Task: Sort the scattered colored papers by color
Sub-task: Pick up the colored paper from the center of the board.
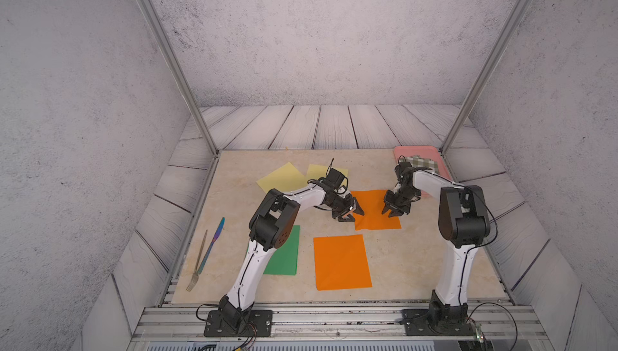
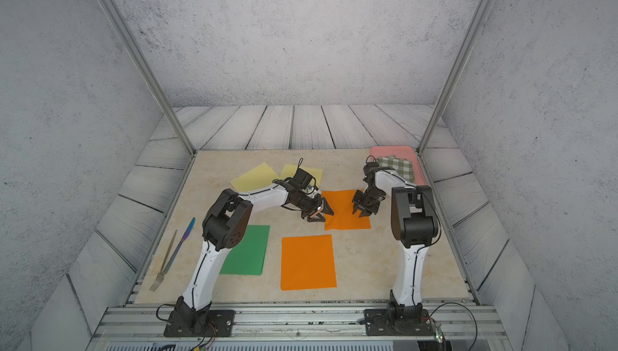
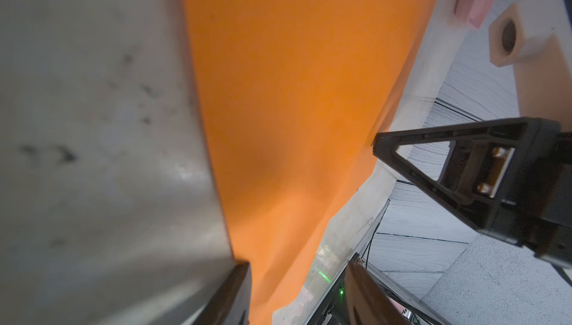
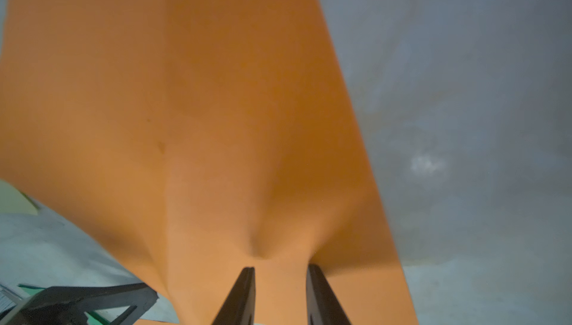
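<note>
**Far orange sheet sits between both grippers; its match lies below and to the left of it in frame**

- The 1 relation that matters: the far flat orange rectangular paper sheet lies centre right in both top views. The left gripper is at its left edge and the right gripper is on its right part.
- Left gripper: jaws stand apart, nothing between them. In the left wrist view the sheet's narrow end runs up between its fingers. You cannot tell whether they touch it.
- Right gripper: jaws part-way apart. In the right wrist view both fingertips press down on the sheet, with a small ridge puckered just ahead of the gap. It is not clamped on anything yet.
- Target: the near flat orange rectangular paper sheet lies lower centre, apart from the far one. Its long axis runs bottom to top of frame.
- Judgement: the far sheet must travel down the frame. The right arm already has contact, so it looks better placed to pinch or drag.
- Elsewhere: 2 pale yellow paper sheets lie upper left of the far orange one. 1 green paper sheet lies lower left, partly hidden by the left arm.
</note>
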You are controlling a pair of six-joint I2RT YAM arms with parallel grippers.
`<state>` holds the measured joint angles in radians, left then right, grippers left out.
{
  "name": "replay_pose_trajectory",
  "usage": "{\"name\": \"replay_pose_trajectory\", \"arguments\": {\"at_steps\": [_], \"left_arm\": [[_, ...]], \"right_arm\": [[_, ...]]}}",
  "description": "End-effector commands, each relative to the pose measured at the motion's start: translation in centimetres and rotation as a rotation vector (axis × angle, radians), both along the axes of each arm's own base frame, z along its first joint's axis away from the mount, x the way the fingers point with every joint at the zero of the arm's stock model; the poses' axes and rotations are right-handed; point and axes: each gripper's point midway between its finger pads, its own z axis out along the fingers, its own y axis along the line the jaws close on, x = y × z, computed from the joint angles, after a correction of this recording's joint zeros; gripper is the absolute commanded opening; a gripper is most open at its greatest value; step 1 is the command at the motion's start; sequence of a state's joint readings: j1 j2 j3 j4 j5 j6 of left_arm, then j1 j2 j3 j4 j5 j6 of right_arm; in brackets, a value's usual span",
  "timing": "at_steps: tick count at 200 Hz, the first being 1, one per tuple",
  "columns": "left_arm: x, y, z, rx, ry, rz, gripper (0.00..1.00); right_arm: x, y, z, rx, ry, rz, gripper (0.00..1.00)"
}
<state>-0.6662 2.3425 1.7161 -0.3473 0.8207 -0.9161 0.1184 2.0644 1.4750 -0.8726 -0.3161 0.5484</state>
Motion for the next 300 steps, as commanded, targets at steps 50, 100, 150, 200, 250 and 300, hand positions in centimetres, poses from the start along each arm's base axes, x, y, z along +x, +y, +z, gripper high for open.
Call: {"name": "replay_pose_trajectory", "arguments": {"at_steps": [50, 100, 150, 200, 250, 300], "left_arm": [[-0.2, -0.5, -3.4, 0.051, 0.029, -0.006, 0.55], [1.9, -2.4, -1.4, -0.037, -0.023, 0.008, 0.56], [3.1, -3.5, 0.7, -0.107, -0.076, 0.025, 0.58], [5.1, -3.1, 2.3, -0.156, -0.124, 0.068, 0.59], [5.4, -2.8, 1.3, -0.156, -0.101, 0.089, 0.6], [6.1, -0.1, 4.2, -0.098, -0.211, 0.125, 0.6]], "right_arm": [[-0.9, 0.5, -2.2, 0.018, 0.071, 0.033, 0.34], [-0.8, 1.0, -2.3, 0.047, 0.077, 0.03, 0.35], [-0.7, 1.1, -2.4, 0.055, 0.079, 0.028, 0.35], [-0.7, 1.1, -2.4, 0.056, 0.08, 0.028, 0.36], [-0.7, 1.2, -2.3, 0.06, 0.08, 0.031, 0.36], [-0.7, 1.2, -2.4, 0.062, 0.078, 0.033, 0.37]]}}
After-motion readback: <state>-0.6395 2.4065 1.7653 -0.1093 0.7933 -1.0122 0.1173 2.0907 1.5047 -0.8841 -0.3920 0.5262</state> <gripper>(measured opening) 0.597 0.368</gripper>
